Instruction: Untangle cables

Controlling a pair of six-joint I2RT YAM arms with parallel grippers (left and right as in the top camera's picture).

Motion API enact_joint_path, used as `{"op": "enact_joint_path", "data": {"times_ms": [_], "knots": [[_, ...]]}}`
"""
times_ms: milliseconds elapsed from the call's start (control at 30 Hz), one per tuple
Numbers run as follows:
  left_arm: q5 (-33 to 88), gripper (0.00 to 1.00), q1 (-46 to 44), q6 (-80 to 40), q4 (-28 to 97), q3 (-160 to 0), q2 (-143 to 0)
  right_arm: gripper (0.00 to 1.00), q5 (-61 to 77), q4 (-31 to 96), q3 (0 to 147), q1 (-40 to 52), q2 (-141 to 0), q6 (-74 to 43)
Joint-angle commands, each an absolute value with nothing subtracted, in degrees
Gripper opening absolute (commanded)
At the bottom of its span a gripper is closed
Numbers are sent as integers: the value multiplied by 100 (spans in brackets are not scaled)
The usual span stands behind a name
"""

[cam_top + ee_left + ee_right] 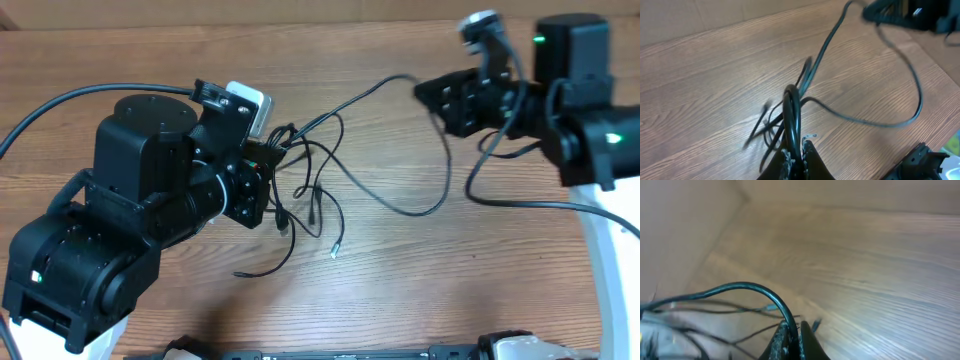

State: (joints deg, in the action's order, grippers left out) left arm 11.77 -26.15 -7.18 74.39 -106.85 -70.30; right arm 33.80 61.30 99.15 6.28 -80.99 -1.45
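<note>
Separation step, jaws clamped on the cables (pixel 312 195)
We hold the bunch in the left gripper (pixel 266 152) left of table (pixel 420 290) centre, one strand in the right gripper (pixel 422 90) near the far edge; next, draw apart

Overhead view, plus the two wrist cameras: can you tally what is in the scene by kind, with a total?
Black two-finger grippers: 2, the left gripper and the right gripper, each shut on the cables.
Tangle of thin black cables: 1; the separate cords in it cannot be counted.
Wood-grain table: 1
Total: 4
</note>
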Motion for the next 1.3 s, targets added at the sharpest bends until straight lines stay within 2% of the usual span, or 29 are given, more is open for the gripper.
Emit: {"op": "enact_joint_path", "data": {"times_ms": [0, 400, 1033, 1267], "knots": [[1142, 4, -2589, -749, 7465, -10698, -7000, 4, 3028, 6040, 10060, 75, -7793, -954], [993, 4, -2589, -727, 7511, -10698, -7000, 4, 3004, 6036, 10057, -1938, -7575, -1870], [834, 4, -2589, -617, 7686, -10698, -6995, 4, 2307, 6095, 10057, -3728, -7575, -2814], [836, 4, -2589, -596, 7677, -10698, -6995, 4, 1981, 6119, 10057, -3837, -7577, -2812]]}}
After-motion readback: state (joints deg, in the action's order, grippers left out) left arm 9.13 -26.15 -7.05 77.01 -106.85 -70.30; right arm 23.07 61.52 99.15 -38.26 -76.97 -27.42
